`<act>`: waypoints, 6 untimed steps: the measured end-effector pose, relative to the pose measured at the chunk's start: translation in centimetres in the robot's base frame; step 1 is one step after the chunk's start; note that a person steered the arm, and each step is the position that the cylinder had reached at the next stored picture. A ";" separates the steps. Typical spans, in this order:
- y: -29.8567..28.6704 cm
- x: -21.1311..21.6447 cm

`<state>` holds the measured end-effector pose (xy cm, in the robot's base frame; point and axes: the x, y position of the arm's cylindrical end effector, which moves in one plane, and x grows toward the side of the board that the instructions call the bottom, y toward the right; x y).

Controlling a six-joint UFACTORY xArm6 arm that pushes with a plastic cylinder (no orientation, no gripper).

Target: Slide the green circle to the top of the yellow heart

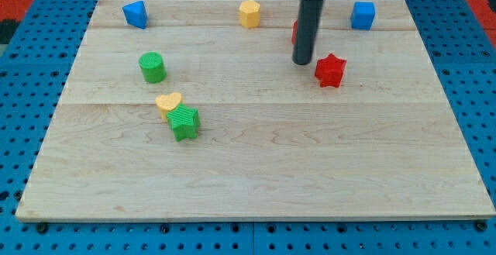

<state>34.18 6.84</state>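
The green circle (153,67) stands on the wooden board (256,170) at the view's left. The yellow heart (167,102) lies just below and to the right of it, a short gap apart. A green star (184,122) touches the heart's lower right side. My tip (302,61) rests on the board far to the right of the green circle, just left of and above the red star (330,70).
A blue block (136,14) sits at the top left, a yellow hexagon (249,13) at the top middle, a blue cube (363,15) at the top right. A red block (295,31) is mostly hidden behind the rod.
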 end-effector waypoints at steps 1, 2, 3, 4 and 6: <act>-10.6 -0.1; -17.2 -0.2; -17.2 -0.6; -22.6 -0.5; -20.1 4.0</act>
